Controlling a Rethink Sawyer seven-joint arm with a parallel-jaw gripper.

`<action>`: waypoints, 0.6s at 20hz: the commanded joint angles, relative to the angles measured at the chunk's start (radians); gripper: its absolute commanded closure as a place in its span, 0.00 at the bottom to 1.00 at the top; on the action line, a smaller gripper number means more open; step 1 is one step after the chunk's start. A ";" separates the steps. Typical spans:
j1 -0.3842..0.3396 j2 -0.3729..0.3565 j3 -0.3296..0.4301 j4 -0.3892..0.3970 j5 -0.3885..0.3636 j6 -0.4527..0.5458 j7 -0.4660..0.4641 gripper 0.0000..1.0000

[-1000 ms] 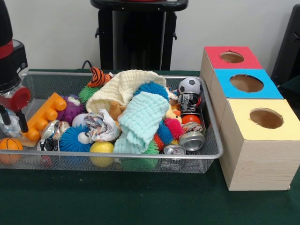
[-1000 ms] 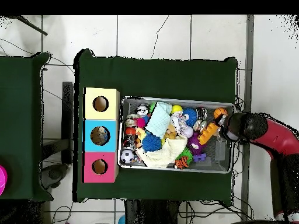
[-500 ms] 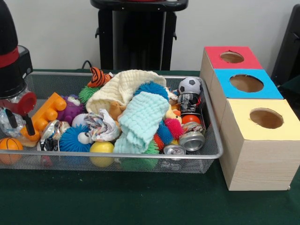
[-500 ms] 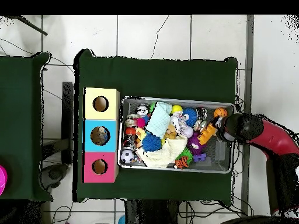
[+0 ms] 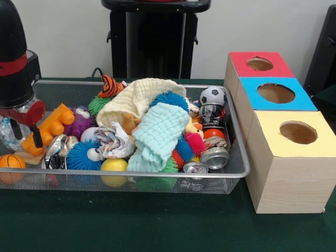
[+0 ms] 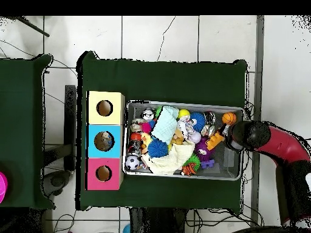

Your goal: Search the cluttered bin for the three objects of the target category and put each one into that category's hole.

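Silver wire-mesh bin [image 5: 239, 170] with a thick rim sits on the dark green table [image 5: 157, 226]. My hand [image 5: 23, 135] is down at the bin's end farthest from the boxes, black fingers [image 5: 38, 137] spread apart around a crinkled clear plastic item [image 5: 9, 134]; looks like one of the target objects, wrinkled and see-through. I can't tell whether the pads actually touch it. From overhead only the black wrist and red arm [image 6: 276, 142] show, over that same end of the bin.

Right beside the hand: orange blocky plastic brick [image 5: 50, 126], hard-edged, with a bumpy purple rubber toy [image 5: 79, 121] just past it. Below the hand, a small orange basketball [image 5: 10, 161] lies against the mesh wall. A shiny crumpled foil-like piece [image 5: 55, 152] and a spiky blue ball [image 5: 81, 155] are a bit further in.

Mid-bin, well away from the hand, a cream knitted cloth [image 5: 136, 97] and a mint waffle-textured cloth [image 5: 157, 134] are piled high and cover whatever lies under them. At the far end from the hand: silver cans [image 5: 214, 156], a dark can [image 5: 211, 115], a soccer ball [image 5: 212, 94].

Beyond that end stand three pale wooden boxes, apart from the hand. The middle one has the blue top with the round hole [image 5: 275, 93], between the red-topped [image 5: 260, 64] and yellow-topped [image 5: 297, 132] ones.
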State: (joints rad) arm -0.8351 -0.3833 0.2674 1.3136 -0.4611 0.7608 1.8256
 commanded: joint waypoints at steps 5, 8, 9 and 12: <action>-0.032 -0.021 0.040 -0.004 -0.036 0.119 -0.221 0.00; -0.046 -0.009 0.042 -0.009 -0.047 0.107 -0.234 0.00; -0.050 -0.009 0.042 -0.007 -0.050 0.104 -0.237 0.00; -0.051 0.015 0.046 -0.034 -0.059 0.100 -0.242 0.00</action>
State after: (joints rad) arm -0.8670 -0.4119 0.2684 1.3079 -0.4605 0.7791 1.8256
